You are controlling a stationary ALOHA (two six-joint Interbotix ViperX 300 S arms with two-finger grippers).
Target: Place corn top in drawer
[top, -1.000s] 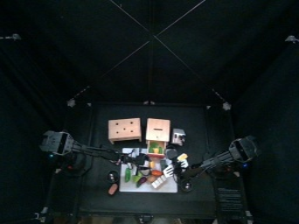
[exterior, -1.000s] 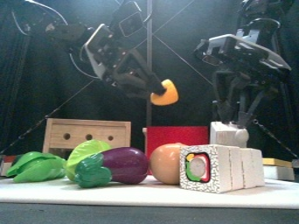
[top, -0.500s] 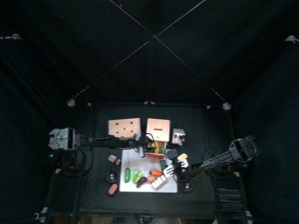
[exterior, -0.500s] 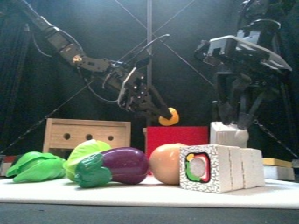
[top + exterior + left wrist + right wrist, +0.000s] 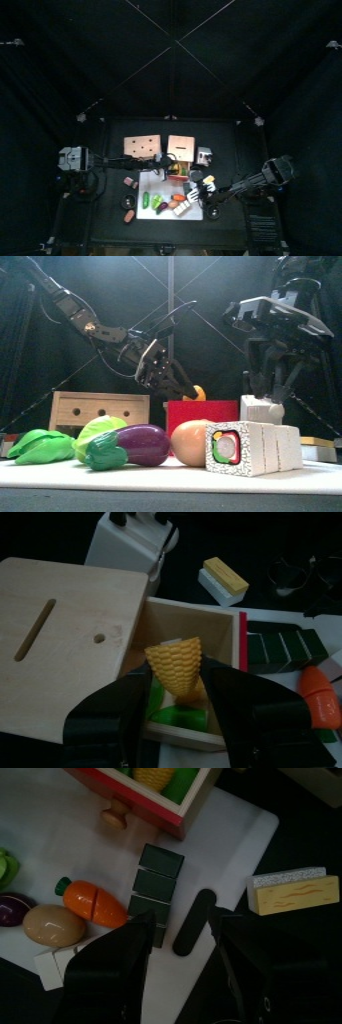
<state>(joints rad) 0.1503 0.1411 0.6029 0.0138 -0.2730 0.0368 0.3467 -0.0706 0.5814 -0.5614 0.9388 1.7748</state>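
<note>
Presently left gripper [image 5: 181, 697] clenched on corn top [image 5: 178, 669], long axis running straight out from the jaws, wide end foremost. Open drawer [image 5: 187, 622] lies directly beyond and beneath it. Right gripper [image 5: 177, 946] hangs spread, empty, well off over the white board [image 5: 221, 838].

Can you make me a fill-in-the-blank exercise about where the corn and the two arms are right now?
1. The left pincer is shut on the ____.
2. The corn hangs over the open ____.
3. The drawer already holds something ____ in colour.
4. The right pincer holds ____.

Missing words: corn; drawer; green; nothing
</note>
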